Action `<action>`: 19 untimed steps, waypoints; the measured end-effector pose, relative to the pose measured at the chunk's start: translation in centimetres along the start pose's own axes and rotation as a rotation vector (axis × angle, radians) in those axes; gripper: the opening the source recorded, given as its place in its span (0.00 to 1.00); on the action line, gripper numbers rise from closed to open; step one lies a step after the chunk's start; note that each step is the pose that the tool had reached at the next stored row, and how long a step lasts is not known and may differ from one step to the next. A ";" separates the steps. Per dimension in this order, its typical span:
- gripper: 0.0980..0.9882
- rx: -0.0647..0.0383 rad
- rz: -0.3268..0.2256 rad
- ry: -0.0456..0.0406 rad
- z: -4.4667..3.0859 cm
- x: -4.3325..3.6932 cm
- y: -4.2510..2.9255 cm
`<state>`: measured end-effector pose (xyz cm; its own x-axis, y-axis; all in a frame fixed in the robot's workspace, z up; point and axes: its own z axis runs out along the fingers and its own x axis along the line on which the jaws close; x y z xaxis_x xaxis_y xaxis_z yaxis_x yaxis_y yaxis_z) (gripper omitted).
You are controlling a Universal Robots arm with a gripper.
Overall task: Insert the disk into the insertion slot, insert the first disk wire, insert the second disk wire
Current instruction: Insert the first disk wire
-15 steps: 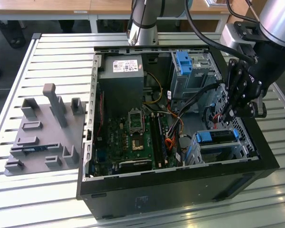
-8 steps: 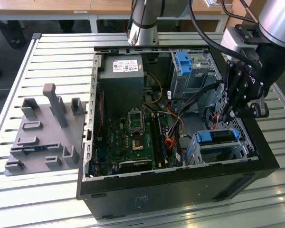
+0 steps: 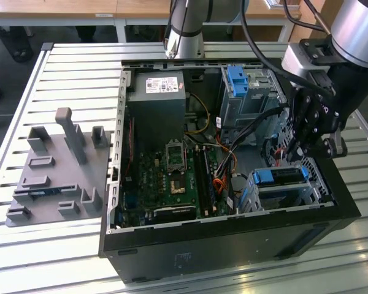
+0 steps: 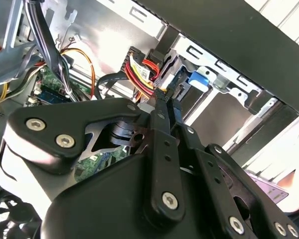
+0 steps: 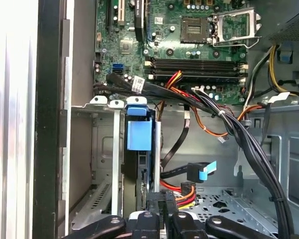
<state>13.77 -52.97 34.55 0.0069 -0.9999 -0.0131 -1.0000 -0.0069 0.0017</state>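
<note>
Fingers (image 4: 161, 119) pressed together on the black plug of the red-yellow wire (image 4: 139, 69), close to the disk | gripper (image 3: 306, 150) low inside the open case (image 3: 233, 245), at the exterior view's right | disk (image 5: 139, 134) seated in slot (image 5: 102, 149), blue carrier showing, in first wrist view

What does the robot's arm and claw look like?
The arm is a fat, shiny silver tube with black cables looping beside it. The claw is black, built from flat bars joined by round silver screws.
</note>
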 end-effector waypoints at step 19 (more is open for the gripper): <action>0.07 0.043 0.006 0.0006 0.76 0.46 1.15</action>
<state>12.62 -53.43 33.79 0.0011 -0.9999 -0.0126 -0.9991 -0.0005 -0.0416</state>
